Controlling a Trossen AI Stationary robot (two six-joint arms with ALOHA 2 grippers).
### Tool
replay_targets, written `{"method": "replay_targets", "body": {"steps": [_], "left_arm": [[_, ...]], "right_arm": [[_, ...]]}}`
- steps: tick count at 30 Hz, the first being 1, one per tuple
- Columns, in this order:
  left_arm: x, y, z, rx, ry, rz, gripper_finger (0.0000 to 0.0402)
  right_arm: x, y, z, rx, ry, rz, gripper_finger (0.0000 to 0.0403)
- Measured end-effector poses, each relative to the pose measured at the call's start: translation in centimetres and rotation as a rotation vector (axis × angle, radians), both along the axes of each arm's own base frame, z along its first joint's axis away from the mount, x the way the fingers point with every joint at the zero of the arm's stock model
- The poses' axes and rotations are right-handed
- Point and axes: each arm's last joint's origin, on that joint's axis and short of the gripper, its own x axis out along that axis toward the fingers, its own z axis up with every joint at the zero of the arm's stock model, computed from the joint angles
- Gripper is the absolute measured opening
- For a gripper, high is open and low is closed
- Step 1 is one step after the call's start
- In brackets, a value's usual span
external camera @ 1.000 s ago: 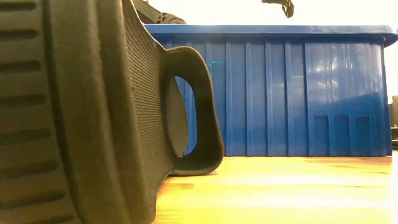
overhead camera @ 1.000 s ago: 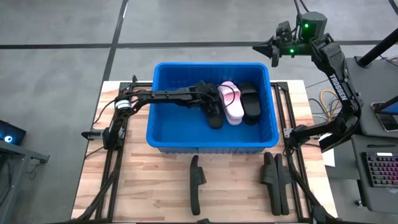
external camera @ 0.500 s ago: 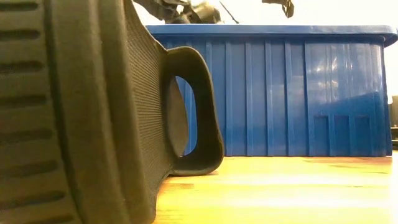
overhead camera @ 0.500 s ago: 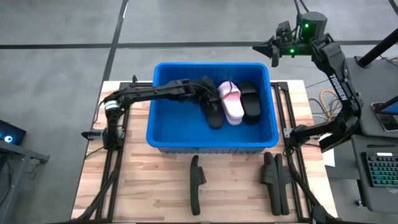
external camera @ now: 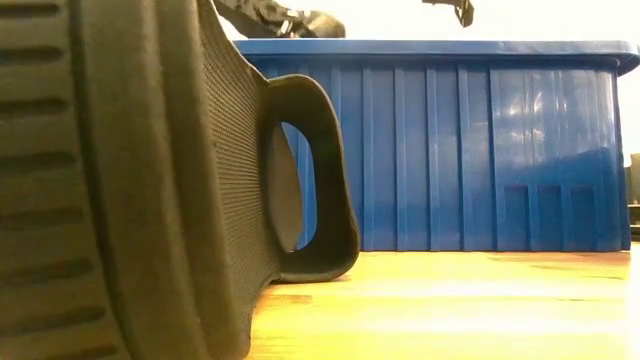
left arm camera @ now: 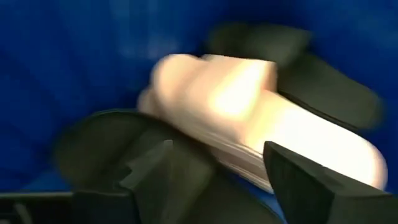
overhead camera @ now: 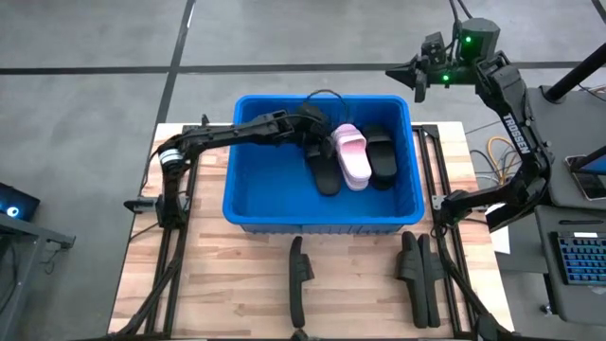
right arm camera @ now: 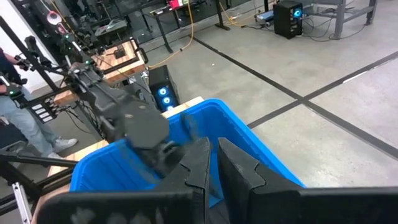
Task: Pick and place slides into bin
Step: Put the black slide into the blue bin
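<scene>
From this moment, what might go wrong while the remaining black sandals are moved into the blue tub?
1. The left gripper hangs low over the black sandal beside the light pink rubber sandals inside the bright blue plastic tub; withdrawing carelessly, it may snag them.
2. The black rubber sandals on the wooden table lie on their edges: one alone, a pair pressed together. The jaws may slip or lift two at once.
3. The right gripper waits far beyond the tub.
</scene>
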Motion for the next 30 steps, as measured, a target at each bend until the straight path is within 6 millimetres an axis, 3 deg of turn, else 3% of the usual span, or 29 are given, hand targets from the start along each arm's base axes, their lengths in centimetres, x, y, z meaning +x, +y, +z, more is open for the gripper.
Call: {"method": "replay_targets", "body": {"steps": [9,17,25,30], "left_arm": [[0.7,1.2,-2.6,-0.065,0.024,0.044,0.0118],[0.2,1.7,-3.1,-0.126,0.031,0.193,0.001],[-0.5,1.5,-3.6,-0.238,0.084,0.165,0.0008],[-0.5,0.6,-1.2,-0.29,0.009,-0.053,0.0008]], "right_arm": [[0.0,0.0,0.0,0.007,-0.002,-0.001,0.0022],[0.0,0.0,0.0,0.008,-0.002,-0.002,0.0022],[0.0,0.0,0.0,0.004,-0.001,-0.001,0.0022],[0.0,0.0,0.0,0.004,-0.001,0.0,0.0022]]}}
